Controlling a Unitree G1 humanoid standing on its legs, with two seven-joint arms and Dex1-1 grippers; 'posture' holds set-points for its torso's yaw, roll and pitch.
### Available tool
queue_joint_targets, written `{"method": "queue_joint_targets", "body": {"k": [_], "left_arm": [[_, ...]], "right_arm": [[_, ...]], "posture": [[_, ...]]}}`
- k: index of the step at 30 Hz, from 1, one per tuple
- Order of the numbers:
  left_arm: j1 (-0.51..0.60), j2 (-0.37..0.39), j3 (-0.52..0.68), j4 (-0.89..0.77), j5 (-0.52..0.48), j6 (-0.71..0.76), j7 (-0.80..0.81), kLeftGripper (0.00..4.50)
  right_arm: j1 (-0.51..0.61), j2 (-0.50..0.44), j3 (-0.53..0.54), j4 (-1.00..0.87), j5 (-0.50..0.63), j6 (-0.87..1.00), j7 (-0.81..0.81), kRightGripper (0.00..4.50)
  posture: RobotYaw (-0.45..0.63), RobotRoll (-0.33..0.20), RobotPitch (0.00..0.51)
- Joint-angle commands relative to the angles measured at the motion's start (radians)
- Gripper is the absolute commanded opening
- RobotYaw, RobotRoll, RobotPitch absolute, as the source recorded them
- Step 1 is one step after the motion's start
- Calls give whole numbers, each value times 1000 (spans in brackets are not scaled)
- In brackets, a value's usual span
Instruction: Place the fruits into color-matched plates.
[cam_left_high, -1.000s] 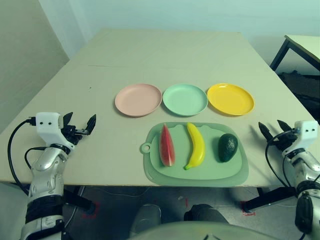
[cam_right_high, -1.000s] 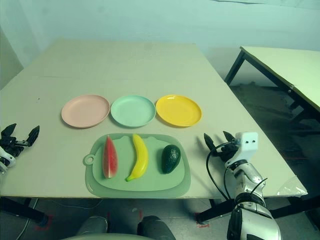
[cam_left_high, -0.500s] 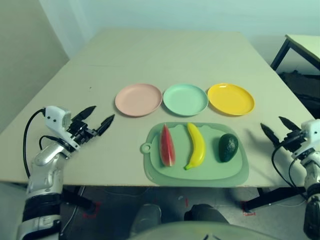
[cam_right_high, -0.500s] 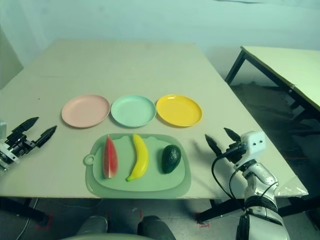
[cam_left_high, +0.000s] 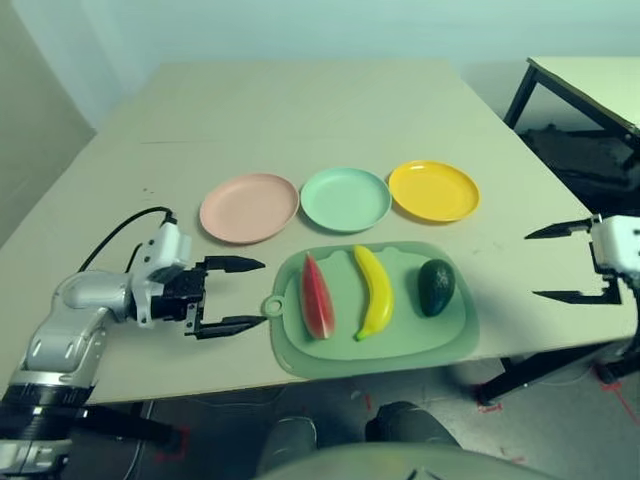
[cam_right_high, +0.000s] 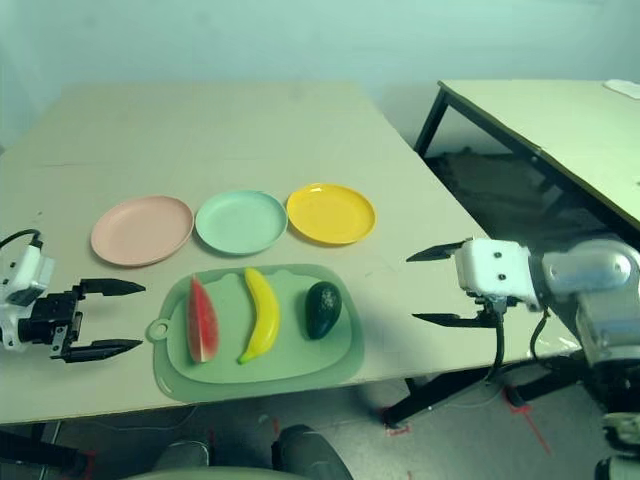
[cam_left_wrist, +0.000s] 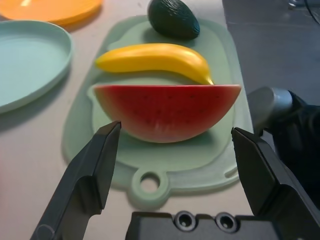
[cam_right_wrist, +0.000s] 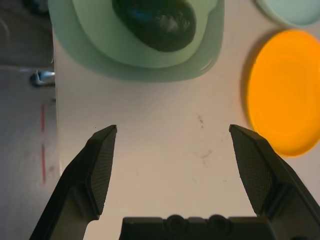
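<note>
You had bare table (cam_left_high: 120, 200) left of mat (cam_left_high: 450, 335); left gripper (cam_left_high: 243, 295) faced watermelon (cam_left_high: 317, 297) unobstructed. Plates (cam_left_high: 345, 197) crowded far side.

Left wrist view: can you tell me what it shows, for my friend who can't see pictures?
A red watermelon wedge lies on a pale green mat, just ahead of the open left gripper. Beyond it on the mat lie a yellow banana and a dark green avocado.
</note>
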Motion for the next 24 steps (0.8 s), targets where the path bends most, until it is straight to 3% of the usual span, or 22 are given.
{"method": "queue_joint_targets", "body": {"k": [1,5,13,17,24], "left_arm": [[-14,1,-16,-21,5,14,-3,4470],[-19,1,-13,-52,10,-1,2,4470],[32,7,24,-111,5,15,55,4470],[38,6,24,-121,11,17,74,4470],[43,7,15,-146,9,31,91,4470]], "right_arm": [[-162,35,174,-65,-36,28,16,4500],[-318,119,339,-89,-54,-28,16,4500],[-359,71,571,-125,-119,-110,16,4500],[-374,78,611,-100,-154,-130,16,4500],[-406,218,598,55,-277,-224,16,4500]], "posture": [[-62,0,9],[-27,0,19],[13,0,31],[30,0,38],[40,0,46]]}}
